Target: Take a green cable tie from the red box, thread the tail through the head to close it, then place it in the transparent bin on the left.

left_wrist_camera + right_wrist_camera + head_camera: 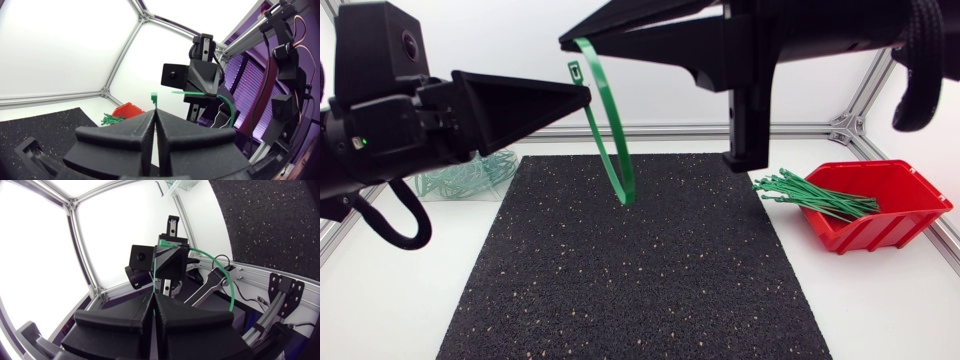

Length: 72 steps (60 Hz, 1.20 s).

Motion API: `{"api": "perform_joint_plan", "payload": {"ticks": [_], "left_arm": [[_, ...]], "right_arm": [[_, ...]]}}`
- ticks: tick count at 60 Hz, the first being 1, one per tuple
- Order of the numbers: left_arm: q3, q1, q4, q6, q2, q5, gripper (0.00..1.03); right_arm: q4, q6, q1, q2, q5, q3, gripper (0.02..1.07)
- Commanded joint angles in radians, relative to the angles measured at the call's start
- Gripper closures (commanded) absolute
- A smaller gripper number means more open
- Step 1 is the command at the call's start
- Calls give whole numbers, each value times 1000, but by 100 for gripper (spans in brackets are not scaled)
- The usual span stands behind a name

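A green cable tie (pixel 610 150) hangs in a long loop above the black mat, held by both arms. My left gripper (pixel 588 95) is shut on it just below the square head (pixel 575 70), which pokes up past the fingertips (pixel 155 99). My right gripper (pixel 566 42) is shut on the tail end, just above and close to the head. In the left wrist view the right gripper (pixel 200 82) faces me with the tail (pixel 182 92) sticking out. From my right gripper (pixel 153 296) the tie (pixel 155 272) runs in a wide loop to the left gripper (pixel 170 255).
The red box (pixel 905 205) sits at the right of the table with several green ties (pixel 815 195) spilling over its rim. The transparent bin (pixel 470 175) at the back left holds closed green ties. The black mat (pixel 640 280) covers the middle.
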Motion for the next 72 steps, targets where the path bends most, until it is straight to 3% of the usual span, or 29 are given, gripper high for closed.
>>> {"api": "perform_joint_plan", "payload": {"ticks": [1, 72], "left_arm": [[-21, 18, 26, -39, -12, 17, 100], [-19, 6, 64, -50, 8, 41, 100]], "right_arm": [[23, 51, -6, 15, 10, -25, 101], [78, 63, 6, -14, 40, -51, 101]]}}
